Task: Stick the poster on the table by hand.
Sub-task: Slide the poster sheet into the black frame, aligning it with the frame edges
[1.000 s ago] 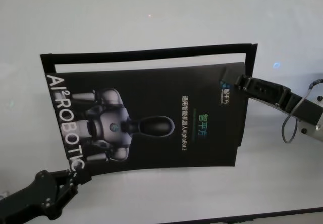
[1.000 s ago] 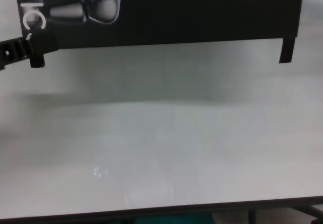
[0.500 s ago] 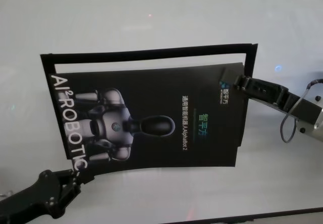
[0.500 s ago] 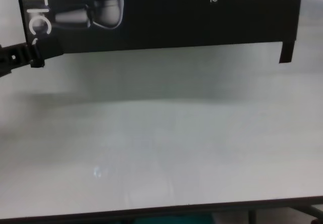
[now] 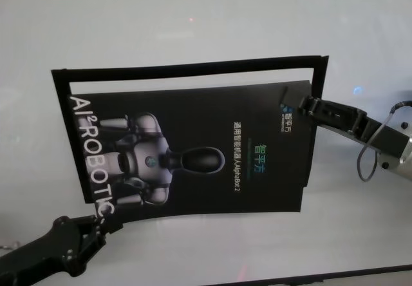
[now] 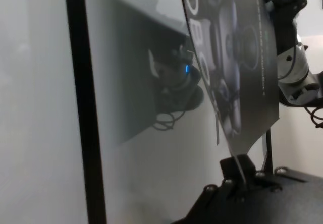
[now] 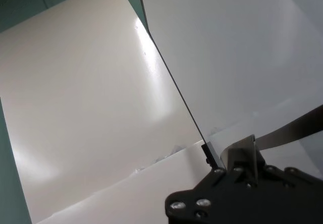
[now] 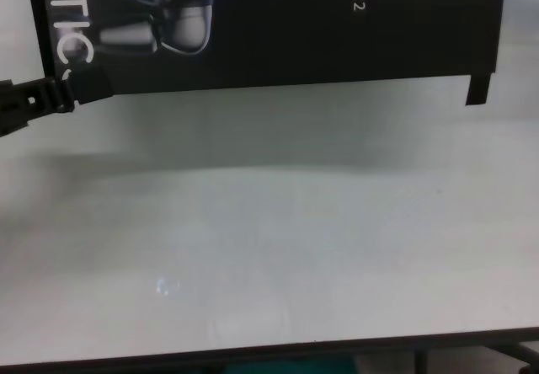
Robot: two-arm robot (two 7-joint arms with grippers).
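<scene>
I hold the poster (image 5: 193, 151) stretched between my two grippers, hanging above the worktop (image 5: 193, 22) and casting a shadow on it in the chest view. My left gripper (image 5: 96, 220) is clamped on the near corner by the "ROBOTIC" lettering; my right gripper (image 5: 291, 99) pinches the far opposite corner. Narrow black tape strips (image 5: 187, 69) border the sheet's far, left and right sides. I judge this the carrying and positioning step. Next I would lower both grippers together, keeping the sheet taut and level, so it meets the worktop without wrinkles.
</scene>
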